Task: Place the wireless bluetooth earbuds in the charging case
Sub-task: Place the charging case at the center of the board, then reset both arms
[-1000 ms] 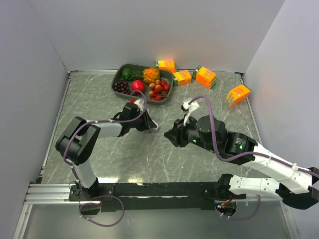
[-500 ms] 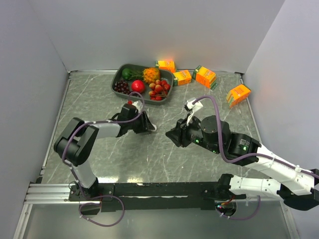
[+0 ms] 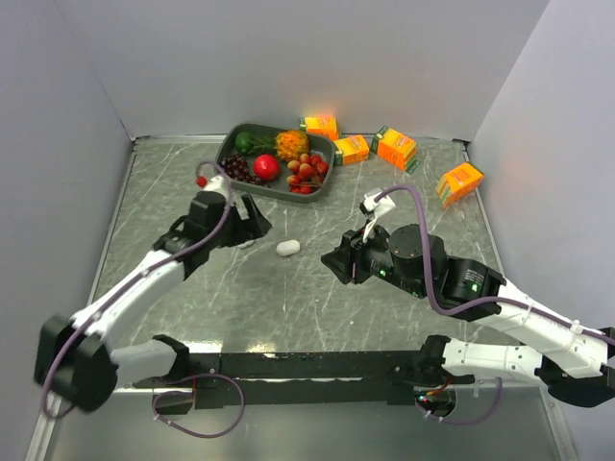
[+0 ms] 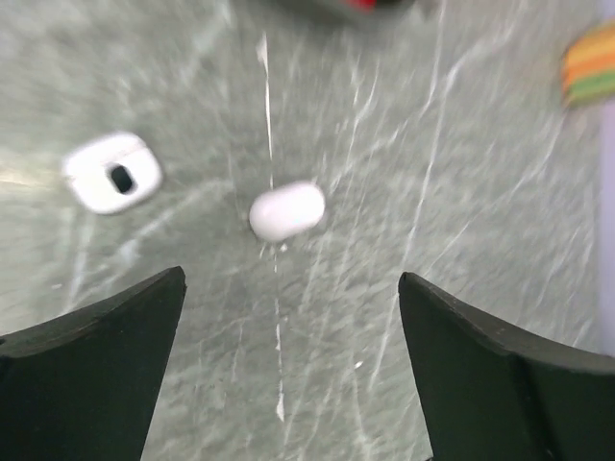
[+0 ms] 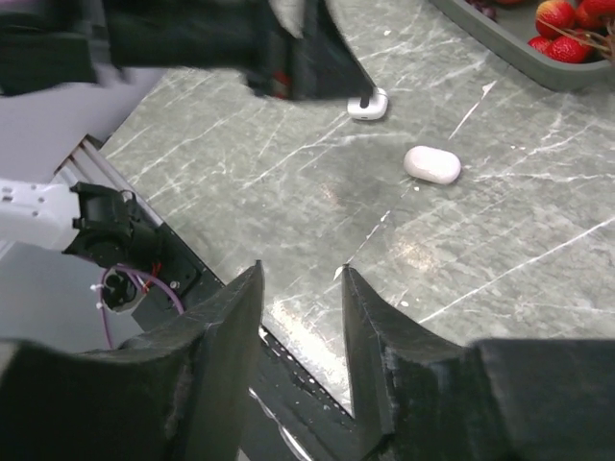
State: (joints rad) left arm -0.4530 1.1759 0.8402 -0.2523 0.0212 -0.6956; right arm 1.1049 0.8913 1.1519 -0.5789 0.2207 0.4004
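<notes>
The left gripper (image 4: 290, 279) is drawing back, jaws wide apart, up and away from the oval charging case (image 4: 286, 210), while the right gripper (image 5: 303, 274) is waiting beside it, parted and empty.

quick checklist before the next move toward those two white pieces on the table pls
1. Left gripper open and empty: ok.
2. Right gripper empty, jaws apart: ok.
3. Oval white case lying free, clear of both grippers: ok.
4. That case open to take earbuds: not ok, it looks shut.
5. Smaller white piece with a dark opening, told apart as case or earbud: cannot tell.
6. Loose earbuds located: cannot tell, none clearly visible.
</notes>
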